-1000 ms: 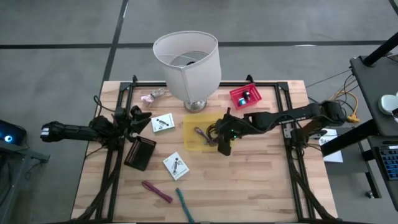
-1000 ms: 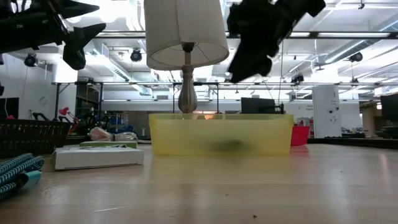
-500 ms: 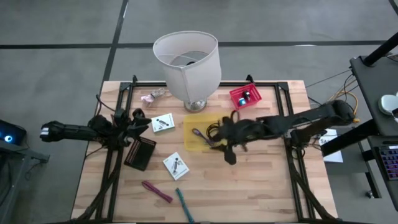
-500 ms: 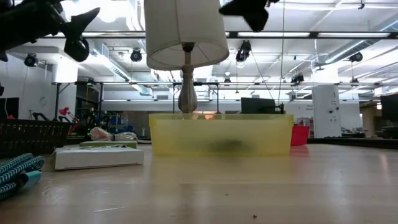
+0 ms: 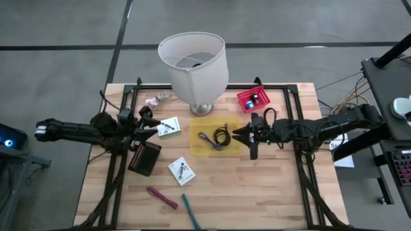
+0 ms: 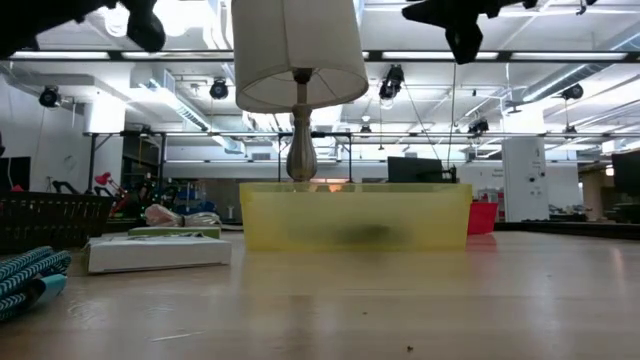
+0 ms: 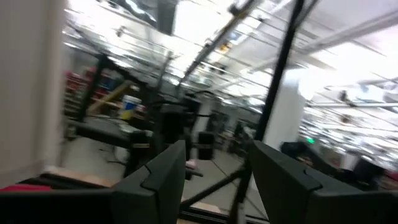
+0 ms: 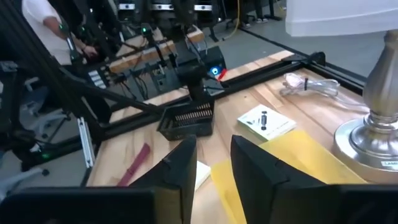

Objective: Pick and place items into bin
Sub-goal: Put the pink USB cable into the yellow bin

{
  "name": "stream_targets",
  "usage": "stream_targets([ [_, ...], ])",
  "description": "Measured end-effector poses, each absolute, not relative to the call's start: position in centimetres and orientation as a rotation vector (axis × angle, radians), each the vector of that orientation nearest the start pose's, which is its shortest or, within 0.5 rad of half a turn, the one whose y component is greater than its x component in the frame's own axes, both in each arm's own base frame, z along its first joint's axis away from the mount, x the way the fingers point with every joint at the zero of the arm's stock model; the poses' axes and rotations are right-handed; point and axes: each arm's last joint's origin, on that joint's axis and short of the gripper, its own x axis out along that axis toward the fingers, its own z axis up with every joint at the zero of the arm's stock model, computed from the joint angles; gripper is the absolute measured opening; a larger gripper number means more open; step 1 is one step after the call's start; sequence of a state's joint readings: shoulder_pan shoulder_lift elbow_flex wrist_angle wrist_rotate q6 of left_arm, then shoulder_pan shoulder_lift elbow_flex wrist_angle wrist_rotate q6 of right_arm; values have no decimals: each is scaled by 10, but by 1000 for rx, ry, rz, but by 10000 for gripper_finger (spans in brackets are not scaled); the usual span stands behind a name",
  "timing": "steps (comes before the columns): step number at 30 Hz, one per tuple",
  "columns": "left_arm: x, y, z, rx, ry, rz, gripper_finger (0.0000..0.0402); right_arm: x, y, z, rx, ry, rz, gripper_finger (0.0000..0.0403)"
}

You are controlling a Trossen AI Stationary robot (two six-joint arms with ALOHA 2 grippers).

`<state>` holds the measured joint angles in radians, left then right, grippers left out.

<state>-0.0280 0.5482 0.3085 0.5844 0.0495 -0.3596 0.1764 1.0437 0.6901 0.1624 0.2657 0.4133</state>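
The yellow bin (image 5: 199, 149) stands at the table's middle. Inside it lie a purple looped cord (image 5: 205, 138) and a coiled black cable (image 5: 223, 136). The magenta stick (image 5: 162, 197) and teal stick (image 5: 190, 210) lie on the table near its near edge. My right gripper (image 5: 244, 136) hangs mostly shut above the table just right of the bin, pointing left; its fingers frame the right wrist view (image 8: 213, 168). My left gripper (image 5: 145, 122) is open, raised at the table's left side, and touches nothing. No cubes can be made out.
A tall white lamp (image 5: 194, 67) stands behind the bin. A red tray (image 5: 252, 98) with small things sits at the far right. Two white cards (image 5: 168, 127) (image 5: 181, 171) and a black basket (image 5: 146, 158) lie left of the bin. Bare wood lies at the near right.
My right gripper has drawn back from over the bin's right part toward the table's right edge and risen. The black cable now shows uncovered in the bin. My left gripper has risen a little.
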Motion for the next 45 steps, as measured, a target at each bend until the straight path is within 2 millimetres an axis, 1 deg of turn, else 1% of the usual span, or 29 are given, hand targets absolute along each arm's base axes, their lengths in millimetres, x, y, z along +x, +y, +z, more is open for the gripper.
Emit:
stream_targets([
  [4,149,-8,293,-348,-304,-204,164,221,32,286,364,147,-121,82],
  [8,162,-9,303,-370,-206,-240,164,218,31,289,320,135,-115,82],
  [11,173,-12,304,-441,-78,-277,164,217,31,289,287,137,-113,82],
  [13,180,-15,301,-498,31,-309,164,217,31,288,263,145,-112,82],
  [17,190,-26,301,-595,207,-393,164,217,31,285,227,180,-115,82],
  [20,197,-36,292,-644,373,-418,164,216,31,282,213,206,-118,81],
  [23,199,-47,289,-671,515,-434,164,216,31,279,203,236,-124,82],
  [25,198,-55,284,-686,640,-435,164,215,30,278,199,248,-129,81],
  [29,192,-71,268,-661,918,-410,164,215,30,276,161,256,-130,82],
  [33,186,-88,248,-606,1131,-403,164,215,29,276,133,255,-161,82],
  [35,186,-95,241,-583,1189,-407,164,215,29,276,130,254,-172,82],
  [41,192,-114,223,-531,1293,-424,164,215,26,275,126,255,-189,82],
  [45,193,-125,206,-458,1370,-442,164,215,24,274,114,259,-195,82],
])
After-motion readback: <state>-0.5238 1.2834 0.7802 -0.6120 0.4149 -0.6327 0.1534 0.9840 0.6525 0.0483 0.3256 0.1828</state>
